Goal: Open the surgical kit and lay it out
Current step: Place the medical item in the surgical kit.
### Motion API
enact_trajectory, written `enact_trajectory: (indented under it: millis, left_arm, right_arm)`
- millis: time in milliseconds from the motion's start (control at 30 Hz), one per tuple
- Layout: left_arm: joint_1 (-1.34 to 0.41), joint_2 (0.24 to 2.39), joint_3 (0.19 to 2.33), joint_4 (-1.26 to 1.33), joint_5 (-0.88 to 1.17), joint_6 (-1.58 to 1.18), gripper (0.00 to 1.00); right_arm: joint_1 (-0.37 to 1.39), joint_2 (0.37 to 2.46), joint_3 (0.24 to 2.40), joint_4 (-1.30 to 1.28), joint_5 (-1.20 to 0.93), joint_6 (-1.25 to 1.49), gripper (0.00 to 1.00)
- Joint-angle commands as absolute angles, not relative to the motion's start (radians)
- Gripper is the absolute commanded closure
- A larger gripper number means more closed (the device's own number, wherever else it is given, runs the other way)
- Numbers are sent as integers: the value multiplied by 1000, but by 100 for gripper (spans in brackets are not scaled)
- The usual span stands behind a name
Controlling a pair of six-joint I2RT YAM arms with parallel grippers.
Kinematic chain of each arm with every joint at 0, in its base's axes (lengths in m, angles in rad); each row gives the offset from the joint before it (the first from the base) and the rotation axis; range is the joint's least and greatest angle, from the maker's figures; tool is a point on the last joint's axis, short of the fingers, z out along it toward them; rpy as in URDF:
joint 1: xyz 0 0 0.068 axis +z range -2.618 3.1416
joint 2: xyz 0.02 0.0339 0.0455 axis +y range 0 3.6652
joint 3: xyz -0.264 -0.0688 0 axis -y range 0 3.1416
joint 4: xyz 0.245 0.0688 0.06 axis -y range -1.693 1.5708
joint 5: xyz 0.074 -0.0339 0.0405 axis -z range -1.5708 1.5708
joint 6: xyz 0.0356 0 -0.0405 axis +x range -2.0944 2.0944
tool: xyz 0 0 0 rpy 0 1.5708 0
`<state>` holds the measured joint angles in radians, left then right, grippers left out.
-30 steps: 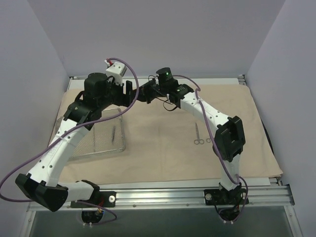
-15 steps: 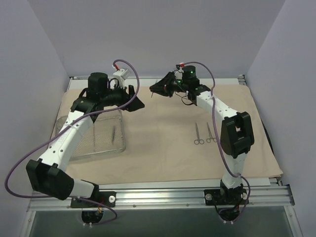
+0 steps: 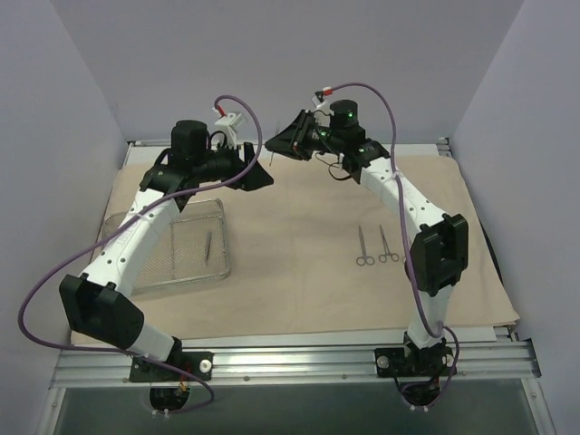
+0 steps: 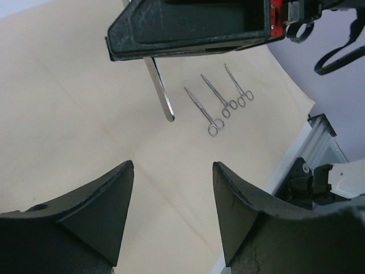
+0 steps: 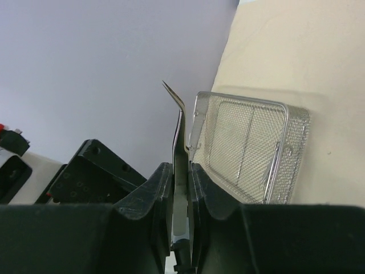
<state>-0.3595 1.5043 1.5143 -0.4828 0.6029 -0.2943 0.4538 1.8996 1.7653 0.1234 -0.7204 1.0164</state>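
arms part, right one carries off an instrument

a second ago the two grippers were nose to nose above the far middle of the large beige cloth wrap [image 3: 290, 281]; now they stand well apart. the left gripper [image 4: 172, 168] has drawn back toward the shallow silver wire-mesh tray [image 3: 227, 240], its jaws wide and holding nothing. the right gripper [image 5: 181, 171] has lifted, jaws nearly closed, pinching a thin silver instrument with a bent pointed tip [image 5: 178, 123] that hangs clear of the cloth. this reads as a hand-over just finished. three ring-handled metal instruments [image 4: 219, 97] already lie side by side on the cloth's right half, and one slim tool [image 3: 207, 245] is left in the tray, so the held piece likely belongs in that row next.
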Motion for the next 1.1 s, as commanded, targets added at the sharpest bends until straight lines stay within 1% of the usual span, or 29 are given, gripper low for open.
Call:
enact_trajectory:
  millis: [0, 167, 300, 400, 500, 600, 633, 667, 700, 733, 833, 867, 933, 967, 1067]
  left_arm:
    - [-373, 1506, 1578, -519, 463, -245, 34]
    - [-390, 1540, 1627, -540, 427, -239, 35]
    - [-413, 1552, 1640, -538, 414, -232, 38]
    - [-431, 1580, 1675, -566, 399, -222, 39]
    - [-446, 1609, 1712, -598, 374, -209, 45]
    - [-454, 1615, 1726, -607, 357, -199, 57]
    - [-456, 1617, 1732, -606, 345, -196, 68]
    - [-457, 1618, 1738, -612, 338, -192, 77]
    - [-459, 1630, 1746, -632, 330, -178, 89]
    - [-463, 1638, 1770, -646, 302, -169, 97]
    - [-482, 1648, 1784, -683, 233, -127, 98]
    - [-485, 1646, 1779, -683, 229, -118, 98]
    - [-485, 1638, 1773, -683, 224, -106, 98]
    - [-483, 1635, 1766, -681, 222, -100, 98]
    - [-486, 1626, 1750, -683, 224, -97, 98]
  right_arm:
    - [468, 1876, 1827, 38, -675, 977, 100]
    - [479, 1875, 1833, 5, -638, 991, 100]
    - [495, 1896, 1880, -99, -609, 977, 100]
    - [508, 1901, 1894, -120, -592, 979, 100]
    - [520, 1902, 1901, -124, -581, 980, 100]
    - [528, 1907, 1922, -162, -568, 971, 100]
    - [529, 1907, 1924, -167, -565, 968, 100]
    - [532, 1905, 1924, -170, -563, 968, 100]
    - [534, 1907, 1927, -181, -555, 966, 100]
    - [532, 1905, 1930, -192, -548, 963, 100]
    - [526, 1908, 1963, -273, -509, 951, 83]
    - [523, 1910, 1985, -293, -497, 937, 73]
    - [515, 1916, 2014, -370, -457, 920, 62]
    - [514, 1917, 2026, -379, -456, 911, 53]
    - [508, 1916, 2026, -380, -457, 913, 52]
